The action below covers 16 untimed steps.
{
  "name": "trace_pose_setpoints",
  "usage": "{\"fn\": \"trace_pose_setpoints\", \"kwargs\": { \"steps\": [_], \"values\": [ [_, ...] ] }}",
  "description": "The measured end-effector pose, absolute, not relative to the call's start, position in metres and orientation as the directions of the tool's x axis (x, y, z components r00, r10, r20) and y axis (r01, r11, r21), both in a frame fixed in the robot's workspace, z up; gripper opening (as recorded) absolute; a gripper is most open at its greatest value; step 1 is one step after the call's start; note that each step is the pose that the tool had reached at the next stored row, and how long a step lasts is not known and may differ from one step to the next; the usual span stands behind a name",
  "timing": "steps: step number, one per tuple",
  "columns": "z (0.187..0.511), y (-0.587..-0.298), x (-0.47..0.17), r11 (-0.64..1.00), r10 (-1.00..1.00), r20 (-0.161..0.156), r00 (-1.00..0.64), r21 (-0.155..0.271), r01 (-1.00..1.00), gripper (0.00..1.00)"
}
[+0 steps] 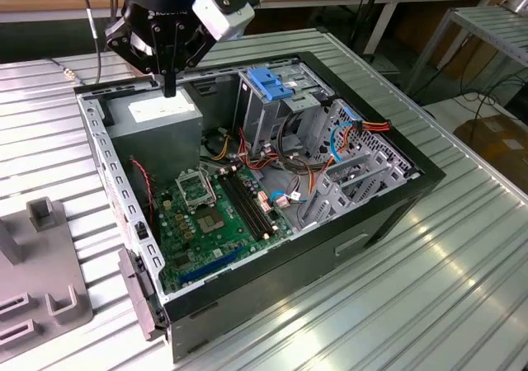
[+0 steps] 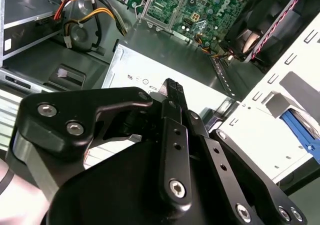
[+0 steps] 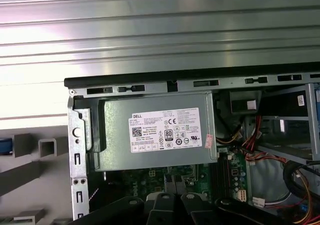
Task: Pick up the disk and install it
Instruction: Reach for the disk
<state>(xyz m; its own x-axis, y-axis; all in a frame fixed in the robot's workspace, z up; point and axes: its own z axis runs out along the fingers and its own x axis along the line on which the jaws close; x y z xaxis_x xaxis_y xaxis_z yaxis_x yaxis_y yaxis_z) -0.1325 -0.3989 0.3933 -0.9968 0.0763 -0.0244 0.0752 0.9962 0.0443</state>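
Hovering over power supply [image 1: 157, 117] | end effector [image 1: 169, 87] closed, empty | disk [image 2: 300, 129] well apart, outside computer case [image 1: 371, 216]

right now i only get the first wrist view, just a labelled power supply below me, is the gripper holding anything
observer: no, in the exterior view the gripper hangs shut and empty right above the power supply
operator: ok, which way is the drive cage from there
observer: the drive cage stands to the exterior view's right of the gripper, with a blue latch on top
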Motion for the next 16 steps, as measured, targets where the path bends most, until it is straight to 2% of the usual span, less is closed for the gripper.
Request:
{"fn": "trace_pose_setpoints", "kwargs": {
  "steps": [16],
  "values": [
    [0.3933,-0.3989,-0.1422,0.996,0.076,-0.024,-0.997,0.044,0.075,0.10]
  ]
}}
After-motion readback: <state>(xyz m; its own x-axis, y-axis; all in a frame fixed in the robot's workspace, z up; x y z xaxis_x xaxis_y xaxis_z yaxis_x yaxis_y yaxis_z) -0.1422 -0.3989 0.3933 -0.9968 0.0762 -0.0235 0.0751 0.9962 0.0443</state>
